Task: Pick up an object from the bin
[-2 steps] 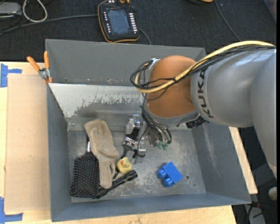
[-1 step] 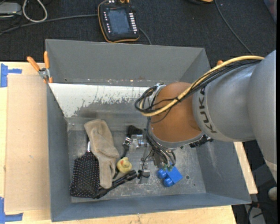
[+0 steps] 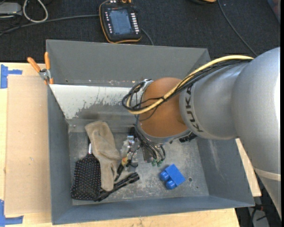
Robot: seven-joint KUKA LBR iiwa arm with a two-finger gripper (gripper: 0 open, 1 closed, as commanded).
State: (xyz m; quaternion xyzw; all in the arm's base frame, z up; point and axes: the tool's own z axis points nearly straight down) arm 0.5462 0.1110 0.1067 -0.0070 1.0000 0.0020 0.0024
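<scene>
Grey bin (image 3: pixel 109 65) floor: blue brick (image 3: pixel 172 177), beige cloth (image 3: pixel 102 141); arm (image 3: pixel 227 103) reads KUKA.

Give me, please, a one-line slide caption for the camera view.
The arm's gripper low in the grey bin, between a beige cloth and a blue block.
</scene>
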